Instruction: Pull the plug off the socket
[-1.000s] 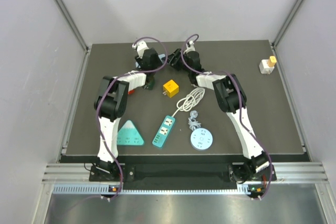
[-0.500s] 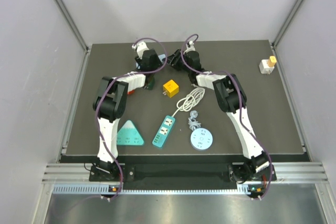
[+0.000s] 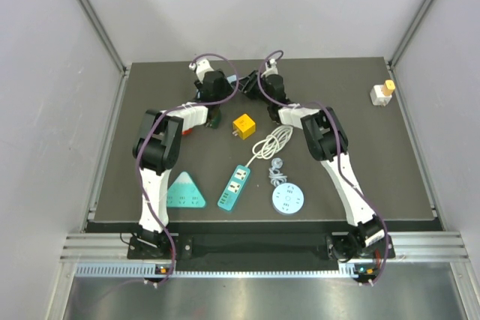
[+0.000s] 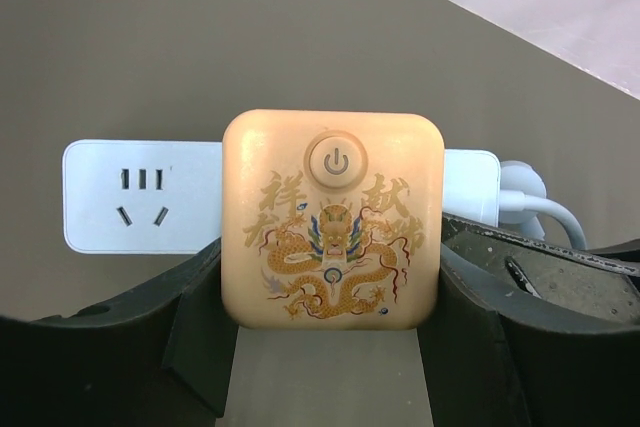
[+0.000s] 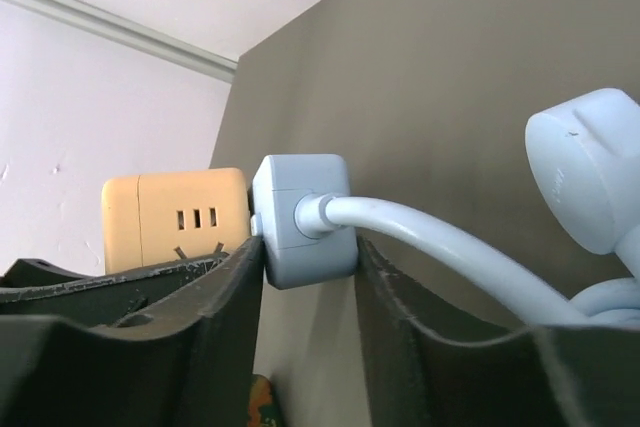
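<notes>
From above, left claw (image 3: 216, 95) and right claw (image 3: 256, 88) meet at the far middle of the tabletop (image 3: 360, 162). Left wrist: its claw clamps the orange plug (image 4: 333, 219), seated in the white socket strip (image 4: 140, 195). Right wrist: its claw pinches the strip's cable end.

Lab cell (aluminium frame (image 3: 93, 16), white panels (image 3: 247, 5))

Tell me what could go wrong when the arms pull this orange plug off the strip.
The left fingers hold only the lower sides of the orange plug, so they may slip off its rounded edges. The right fingers pinch just the cord end of the power strip, so it could twist or slide out.
</notes>
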